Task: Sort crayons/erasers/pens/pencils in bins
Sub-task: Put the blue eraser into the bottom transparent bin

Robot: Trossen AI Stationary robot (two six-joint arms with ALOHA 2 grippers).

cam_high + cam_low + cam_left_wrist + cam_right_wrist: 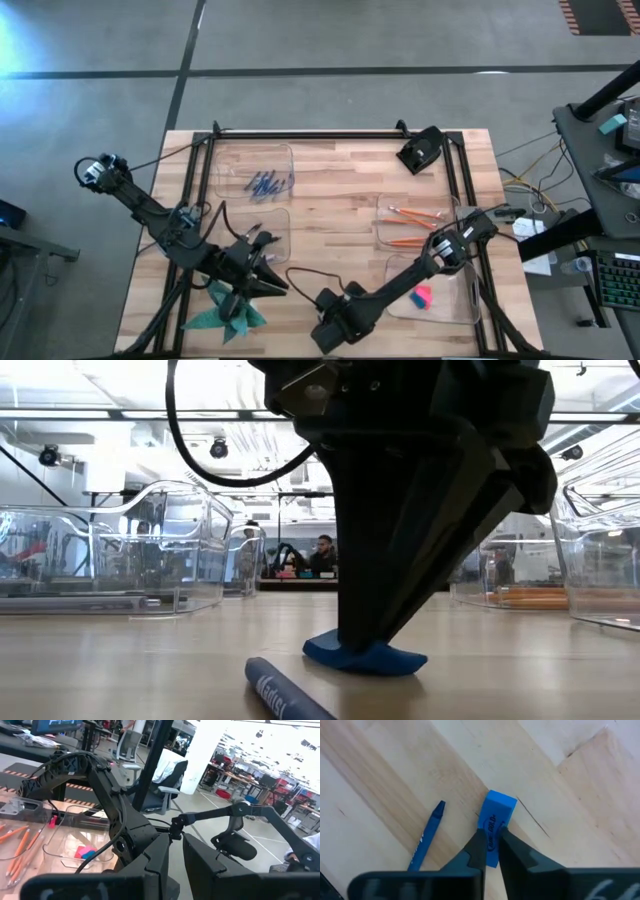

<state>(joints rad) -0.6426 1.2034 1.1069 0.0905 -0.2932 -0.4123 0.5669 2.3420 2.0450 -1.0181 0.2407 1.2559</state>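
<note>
A blue eraser [496, 810] lies flat on the wooden table [330, 200] near its front edge. My right gripper [490, 845] comes down on it steeply and is shut on top of it. In the low view the eraser [365, 657] shows under the dark fingers. A blue crayon [425, 840] lies loose on the wood just beside it. In the high view the gripper [335, 325] hides the eraser. My left gripper [272, 285] hangs level above the front left of the table, slightly open, with nothing in it. My right gripper presses its closed fingertips on the top of the blue eraser, toward one end of the block. The fingers slant steeply down from above and lie across the eraser. The eraser rests flat on the table.
Four clear bins stand on the table. One at the far left [255, 170] holds blue crayons. One stands below it [270, 228]. One at the right [415, 225] holds orange pencils. One at the near right [430, 295] holds a pink and a blue eraser. A teal thing [235, 312] lies under my left arm.
</note>
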